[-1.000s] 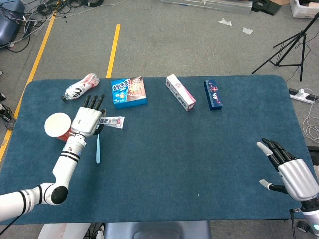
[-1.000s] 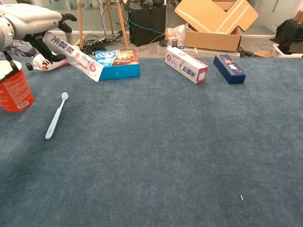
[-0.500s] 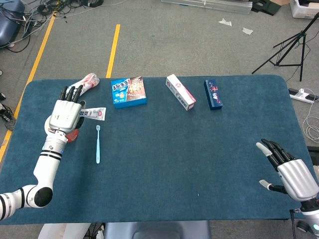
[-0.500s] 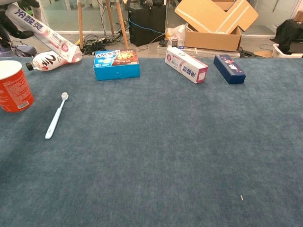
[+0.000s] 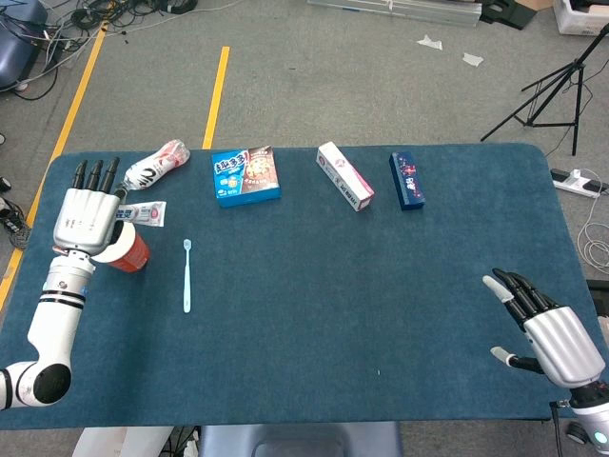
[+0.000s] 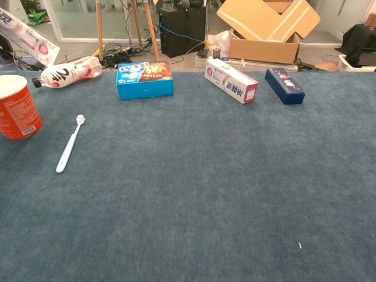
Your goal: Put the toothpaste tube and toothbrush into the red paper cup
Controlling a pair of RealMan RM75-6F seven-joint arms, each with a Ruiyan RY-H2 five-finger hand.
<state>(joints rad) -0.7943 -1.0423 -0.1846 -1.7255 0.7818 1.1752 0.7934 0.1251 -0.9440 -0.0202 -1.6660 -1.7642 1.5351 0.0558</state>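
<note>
My left hand (image 5: 86,217) holds the white toothpaste tube (image 5: 143,213) in the air over the red paper cup (image 5: 130,251). In the chest view the tube (image 6: 28,39) hangs above the cup (image 6: 17,109) at the far left, and the hand itself is out of frame. The light blue toothbrush (image 5: 186,277) lies flat on the blue cloth right of the cup, also seen as the toothbrush (image 6: 69,144) in the chest view. My right hand (image 5: 547,328) hovers open at the table's near right corner, holding nothing.
A plastic bottle (image 5: 157,165) lies on its side behind the cup. A blue snack box (image 5: 245,175), a white-and-pink carton (image 5: 344,176) and a dark blue box (image 5: 406,180) line the far side of the table (image 5: 381,305).
My left hand has carried the toothpaste tube leftward, from beside the toothbrush to above the red cup. The right hand shifted only slightly.
</note>
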